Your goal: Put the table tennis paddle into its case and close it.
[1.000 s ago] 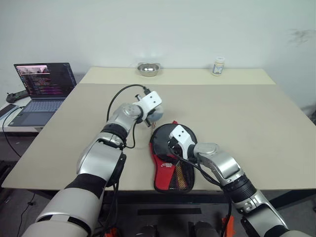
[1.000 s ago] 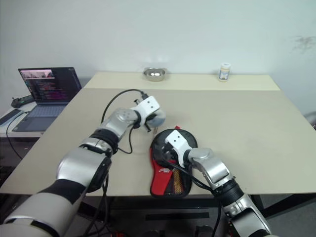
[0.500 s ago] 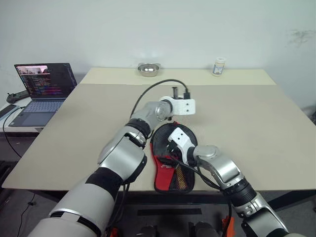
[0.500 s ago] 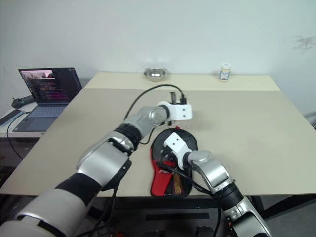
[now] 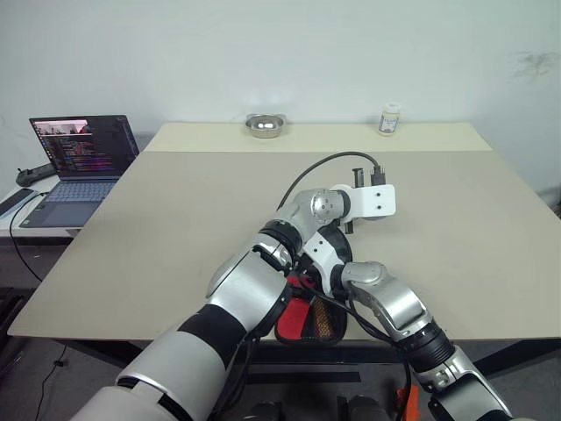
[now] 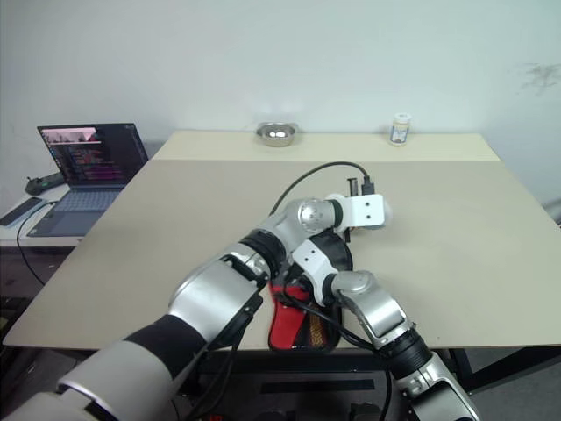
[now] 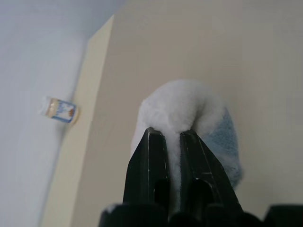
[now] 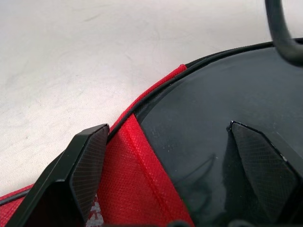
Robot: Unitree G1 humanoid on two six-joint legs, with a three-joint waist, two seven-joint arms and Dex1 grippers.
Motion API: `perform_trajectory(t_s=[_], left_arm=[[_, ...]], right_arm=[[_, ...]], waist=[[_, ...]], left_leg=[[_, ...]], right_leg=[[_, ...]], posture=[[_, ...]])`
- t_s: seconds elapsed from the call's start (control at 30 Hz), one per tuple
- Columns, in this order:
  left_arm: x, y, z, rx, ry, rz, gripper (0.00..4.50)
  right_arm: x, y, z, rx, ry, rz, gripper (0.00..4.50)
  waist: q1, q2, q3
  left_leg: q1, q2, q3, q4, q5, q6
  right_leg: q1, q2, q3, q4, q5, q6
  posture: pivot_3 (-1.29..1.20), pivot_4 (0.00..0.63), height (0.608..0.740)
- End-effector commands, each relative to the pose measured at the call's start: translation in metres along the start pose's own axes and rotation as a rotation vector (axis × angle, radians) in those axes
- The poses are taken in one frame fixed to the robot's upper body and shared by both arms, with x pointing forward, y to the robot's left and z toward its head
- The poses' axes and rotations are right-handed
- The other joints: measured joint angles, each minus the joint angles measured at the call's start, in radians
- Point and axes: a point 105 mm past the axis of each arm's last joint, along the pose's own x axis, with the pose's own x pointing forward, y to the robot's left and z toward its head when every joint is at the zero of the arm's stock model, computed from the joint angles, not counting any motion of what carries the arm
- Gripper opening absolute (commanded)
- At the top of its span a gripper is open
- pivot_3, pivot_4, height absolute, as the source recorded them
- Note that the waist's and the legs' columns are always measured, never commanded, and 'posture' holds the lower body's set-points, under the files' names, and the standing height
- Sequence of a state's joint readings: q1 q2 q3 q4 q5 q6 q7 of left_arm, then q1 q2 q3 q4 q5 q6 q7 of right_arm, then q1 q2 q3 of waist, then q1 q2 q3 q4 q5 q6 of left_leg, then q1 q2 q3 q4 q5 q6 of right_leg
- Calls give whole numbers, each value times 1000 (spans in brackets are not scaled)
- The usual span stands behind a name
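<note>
From the head views, the case (image 5: 307,317) is seen at the table's (image 5: 175,210) near edge under both arms; in the left wrist view, a white-and-blue cloth (image 7: 189,113) is pinched by the left gripper (image 7: 171,142); in the right wrist view, the right gripper (image 8: 175,146) is spread wide over the case's red panel and black face.

case (image 5: 308,317) largely behind arms, paddle perhaps inside

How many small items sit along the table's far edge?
2: a metal bowl left of centre, and a small bottle further right. None look hidden there.
</note>
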State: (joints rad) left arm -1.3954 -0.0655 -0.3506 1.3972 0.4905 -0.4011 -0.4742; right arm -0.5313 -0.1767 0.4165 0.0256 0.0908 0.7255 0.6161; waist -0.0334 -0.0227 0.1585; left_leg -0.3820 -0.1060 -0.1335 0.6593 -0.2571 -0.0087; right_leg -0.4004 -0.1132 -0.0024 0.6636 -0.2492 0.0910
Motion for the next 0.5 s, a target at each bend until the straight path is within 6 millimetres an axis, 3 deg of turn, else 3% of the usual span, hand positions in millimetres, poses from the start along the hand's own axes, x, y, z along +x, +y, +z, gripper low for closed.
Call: perform_trajectory(t_s=[0.03, 0.1, 0.3, 0.5], left_arm=[[1, 9, 18, 5, -69, 25, 13], [0, 7, 14, -8, -59, 16, 13], [-3, 7, 10, -31, -62, 6, 2036], [-14, 34, 8, -29, -71, 111, 4223]], right_arm=[[11, 20, -61, 121, 219, 81, 4500], [11, 20, -61, 121, 219, 81, 4500], [11, 19, -61, 120, 217, 78, 4500], [12, 12, -58, 113, 208, 53, 4500]], waist=[[0, 0, 0], [0, 0, 0], [-1, 1, -1], [-4, 3, -2]], left_leg=[[0, 0, 0, 0, 0, 0], [0, 0, 0, 0, 0, 0], [0, 0, -1, 0, 0, 0], [1, 0, -1, 0, 0, 0]], right_leg=[[0, 0, 0, 0, 0, 0], [0, 0, 0, 0, 0, 0], [1, 0, -1, 0, 0, 0], [1, 0, -1, 0, 0, 0]], posture=[[0, 150, 740], [0, 150, 740], [0, 150, 740], [0, 150, 740]])
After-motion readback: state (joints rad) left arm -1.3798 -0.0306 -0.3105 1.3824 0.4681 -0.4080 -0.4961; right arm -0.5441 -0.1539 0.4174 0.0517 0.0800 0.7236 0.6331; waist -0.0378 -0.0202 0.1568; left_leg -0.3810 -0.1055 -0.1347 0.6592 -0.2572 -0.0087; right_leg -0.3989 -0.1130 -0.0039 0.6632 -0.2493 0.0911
